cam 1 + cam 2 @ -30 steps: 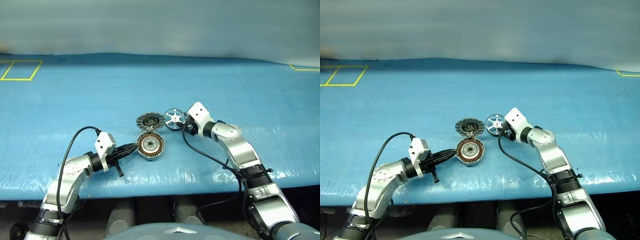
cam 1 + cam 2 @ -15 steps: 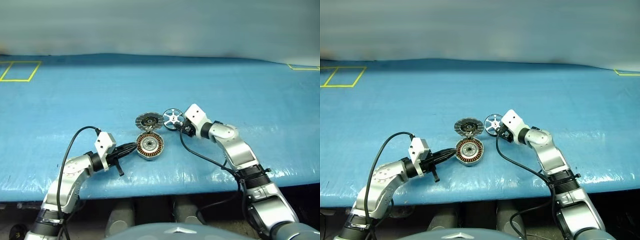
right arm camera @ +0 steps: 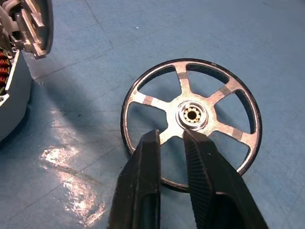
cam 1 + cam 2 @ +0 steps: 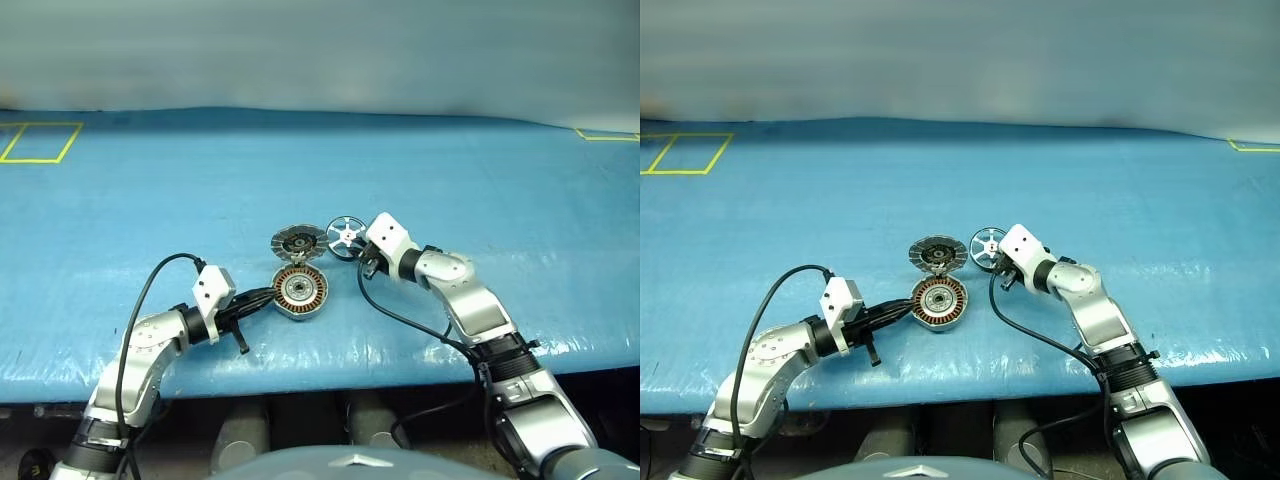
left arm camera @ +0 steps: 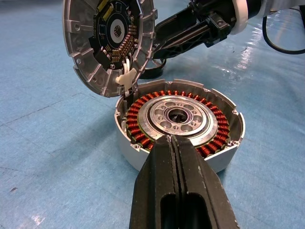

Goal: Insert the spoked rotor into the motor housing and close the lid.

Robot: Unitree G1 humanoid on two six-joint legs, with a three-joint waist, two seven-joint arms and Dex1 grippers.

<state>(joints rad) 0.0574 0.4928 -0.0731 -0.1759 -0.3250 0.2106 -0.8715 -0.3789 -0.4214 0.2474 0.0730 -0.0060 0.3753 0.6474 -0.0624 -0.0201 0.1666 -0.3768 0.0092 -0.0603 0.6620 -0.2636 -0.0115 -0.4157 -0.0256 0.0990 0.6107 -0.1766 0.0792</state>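
Across the whole work area – blue table cover (image 4: 450,150), wrinkled and glossy toward the near edge, with a yellow taped rectangle (image 4: 40,141) at the far left corner.

Near the front edge, centre: motor housing (image 4: 301,291), lying flat, open side up, ring of copper windings around the silver hub exposed.

Just behind the housing, touching its far rim: lid (image 4: 299,241), tilted up on edge, ribbed silver face and dark centre turned toward the housing. Joined to the housing rim by a small white piece (image 5: 125,78).

Just right of the lid, apart from the housing: spoked rotor (image 3: 190,119), flat on the cover, hub up.

At the rotor's near side: right gripper (image 3: 172,138), reaching in from the right, fingers (image 3: 147,143) drawn nearly together – closing around one silver spoke beside the hub.

At the housing's left rim: left gripper (image 5: 174,140), fully closed, both fingers pressed flat against each other, holding nothing, tips over the rim and windings. Contact with the metal not discernible.
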